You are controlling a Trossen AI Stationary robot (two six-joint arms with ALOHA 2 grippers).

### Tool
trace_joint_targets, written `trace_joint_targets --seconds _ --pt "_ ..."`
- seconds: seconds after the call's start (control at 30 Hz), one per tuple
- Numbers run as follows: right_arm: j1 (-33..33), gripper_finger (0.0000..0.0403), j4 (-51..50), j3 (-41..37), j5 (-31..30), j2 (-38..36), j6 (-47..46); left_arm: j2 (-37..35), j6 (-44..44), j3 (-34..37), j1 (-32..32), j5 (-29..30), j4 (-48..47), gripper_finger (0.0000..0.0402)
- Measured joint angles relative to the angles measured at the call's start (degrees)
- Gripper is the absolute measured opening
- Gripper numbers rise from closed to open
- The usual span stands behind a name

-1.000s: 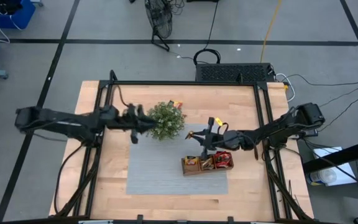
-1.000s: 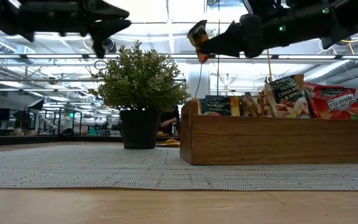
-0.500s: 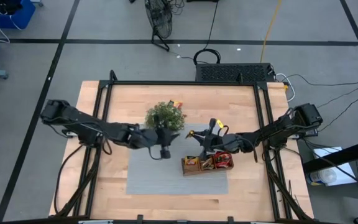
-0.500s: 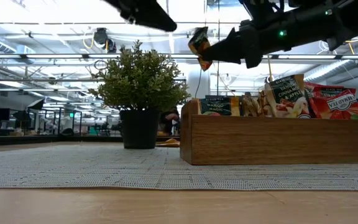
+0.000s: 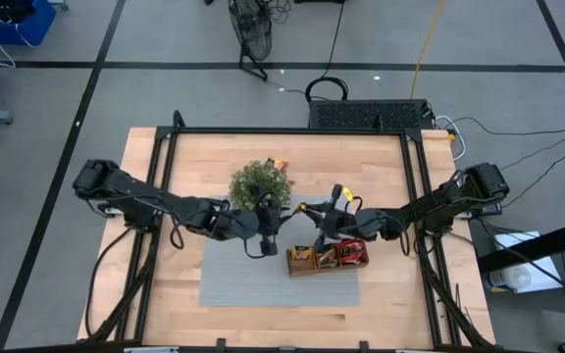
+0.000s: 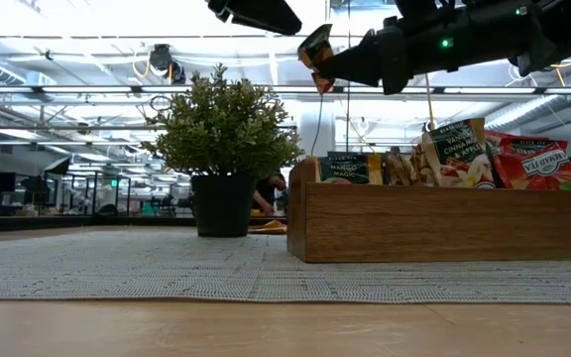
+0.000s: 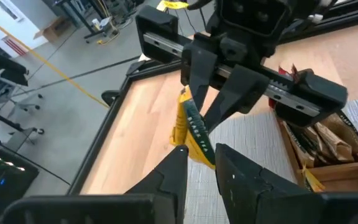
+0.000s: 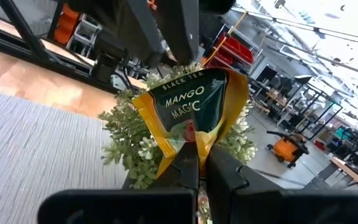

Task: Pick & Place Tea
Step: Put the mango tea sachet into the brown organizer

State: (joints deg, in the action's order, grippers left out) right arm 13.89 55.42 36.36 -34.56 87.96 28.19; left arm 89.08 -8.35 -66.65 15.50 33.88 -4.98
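My right gripper point(image 5: 309, 212) is shut on a yellow and dark tea sachet point(image 8: 191, 106) printed "Mango Magic", held high between the potted plant point(image 5: 260, 184) and the wooden tray point(image 5: 327, 258). My left gripper point(image 7: 197, 158) reaches in from the table's left, slanting slightly down. It is open, its fingertips on either side of the sachet's free end point(image 7: 199, 149). More tea sachets point(image 6: 484, 154) stand upright in the tray. The plant's pot point(image 6: 222, 205) and the tray rest on a grey mat point(image 5: 253, 270). My right gripper pinches one edge of the sachet point(image 8: 195, 140) between its two fingers, which come level from the table's right. The sachet sticks out beyond the fingertips, tilted, lifted clear of table and tray. My left gripper: I cannot tell whether its fingertips point(image 7: 178, 154) touch the sachet's free end.
The plant point(image 6: 223, 139) stands just beside and below both grippers. A loose sachet point(image 5: 281, 163) lies on the wood behind the plant. Black frame rails point(image 5: 165, 176) run along the table's left and right sides. Bare mat lies in front of the tray.
My left gripper has swung from the plant's left side across toward the table's right and near edge, rolling, and has come up to the sachet held by my right gripper. The right gripper has stayed in place, and the sachet has tipped slightly.
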Motion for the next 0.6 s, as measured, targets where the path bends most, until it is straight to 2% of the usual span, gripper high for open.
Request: trace_joint_targets --seconds 0.13,0.43,0.6 --pt "0.0 0.0000 1.7 0.0 0.1 0.0 0.2 0.0 0.0 0.0 -0.2 -0.8 0.4 0.0112" --pt "-0.1 0.0000 3.1 0.0 0.3 0.0 1.2 0.0 1.5 0.0 -1.3 -0.9 0.8 0.0251" --pt "0.1 0.0000 5.4 0.0 1.1 0.0 1.4 0.8 2.6 0.0 -2.5 -1.1 1.2 0.0281"
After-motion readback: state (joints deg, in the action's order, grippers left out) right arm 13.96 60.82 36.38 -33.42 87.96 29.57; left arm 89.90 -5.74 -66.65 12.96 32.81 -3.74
